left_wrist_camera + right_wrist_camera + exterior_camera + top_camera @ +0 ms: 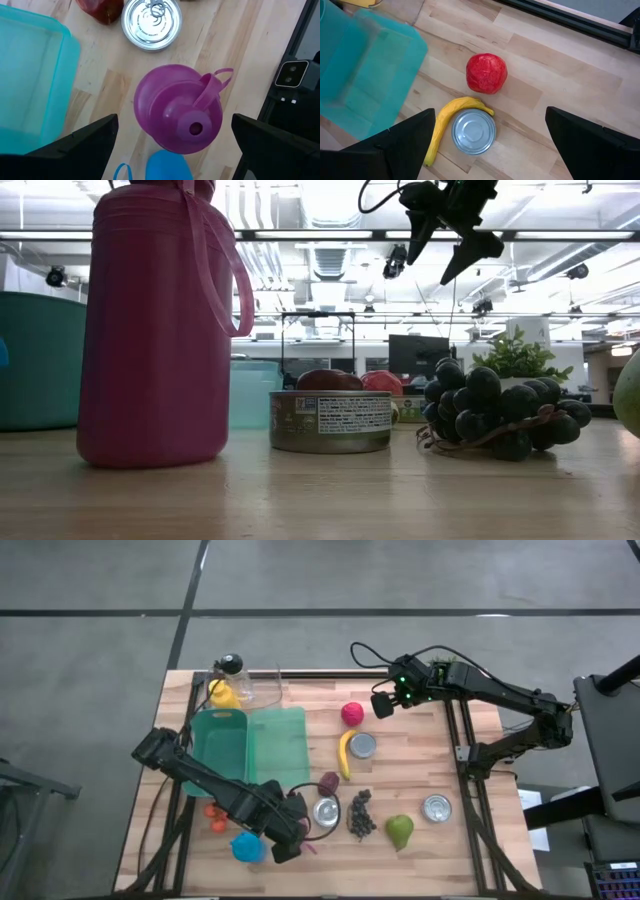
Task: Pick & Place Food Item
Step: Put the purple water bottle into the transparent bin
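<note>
Nothing is picked up yet. The right gripper [383, 705], fingers spread wide, hangs over the red ball-shaped fruit [486, 73] near the top middle. The left gripper [285, 845], spread too, hangs over the purple bottle [177, 115] at the bottom left.

A wooden table [450, 860] holds it all. A purple bottle [177, 112] with a loop on its lid stands at the table's 7 o'clock. A blue bottle [247, 846] is just beside it, at its 9 o'clock. A clear jug [262, 685] stands at the table's 11 o'clock.
</note>
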### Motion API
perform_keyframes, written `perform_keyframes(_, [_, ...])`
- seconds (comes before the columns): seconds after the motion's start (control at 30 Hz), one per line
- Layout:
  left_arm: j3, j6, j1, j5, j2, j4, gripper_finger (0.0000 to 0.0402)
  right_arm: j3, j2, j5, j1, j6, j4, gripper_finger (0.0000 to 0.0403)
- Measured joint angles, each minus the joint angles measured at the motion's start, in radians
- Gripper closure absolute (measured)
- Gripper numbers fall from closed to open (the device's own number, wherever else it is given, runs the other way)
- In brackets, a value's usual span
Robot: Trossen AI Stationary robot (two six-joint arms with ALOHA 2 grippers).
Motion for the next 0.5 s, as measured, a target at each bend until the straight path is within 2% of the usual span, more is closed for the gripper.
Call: perform_keyframes(0.5, [-0.001,0.001,0.0,-0.029,0.0,0.01,0.0005,0.0,0.0,0.0,0.0,0.0,0.0,0.0025])
